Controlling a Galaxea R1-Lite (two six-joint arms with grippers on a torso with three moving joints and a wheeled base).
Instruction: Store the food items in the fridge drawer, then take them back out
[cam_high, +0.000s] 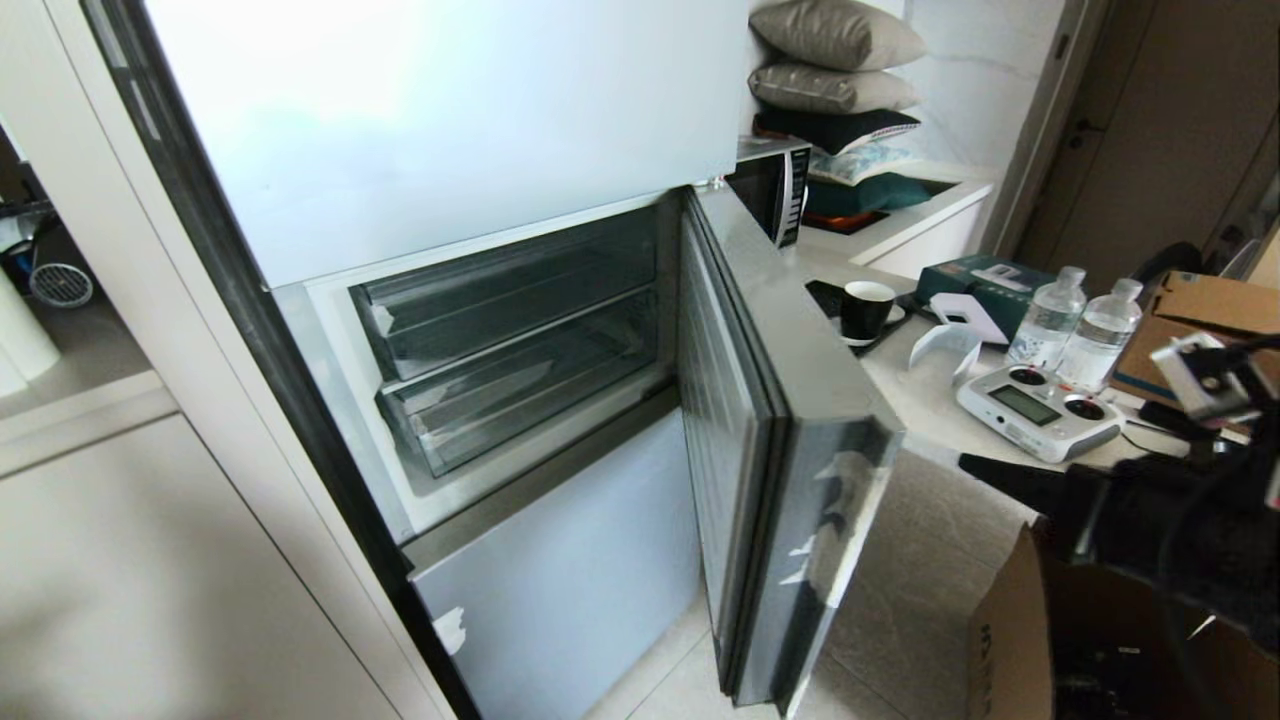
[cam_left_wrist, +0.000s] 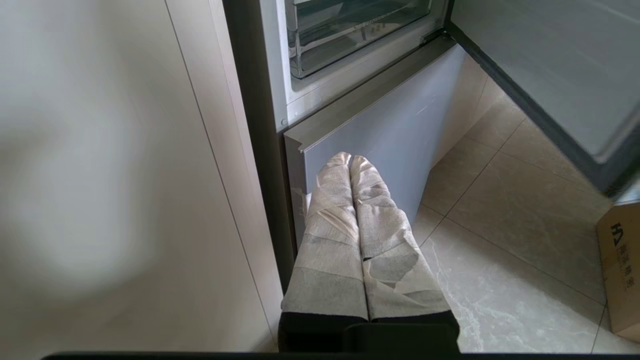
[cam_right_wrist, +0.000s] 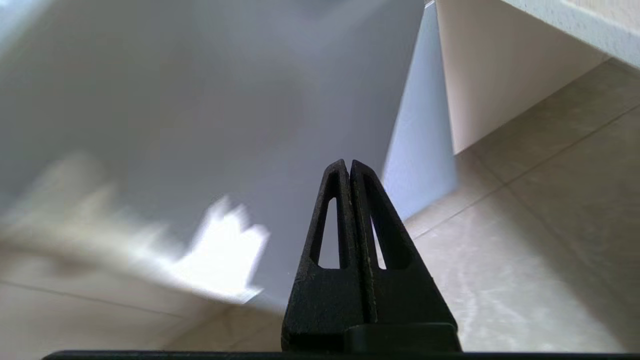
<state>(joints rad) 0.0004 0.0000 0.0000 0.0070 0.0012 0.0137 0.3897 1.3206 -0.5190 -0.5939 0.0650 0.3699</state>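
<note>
Careful, your right gripper (cam_right_wrist: 350, 167), fingers pressed together w/ nothing held, sits low beside the open fridge door (cam_high: 790, 440); swinging toward the closed fridge drawer (cam_high: 520, 390) could clip it, & no fruit's visible.

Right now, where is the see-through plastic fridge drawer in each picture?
Head view: lower clear plastic fridge drawer, middle of the open compartment.
Left wrist view: same drawer, at the top edge.
Right wrist view: not in it.
Shared landmark: the open grey fridge door.
</note>
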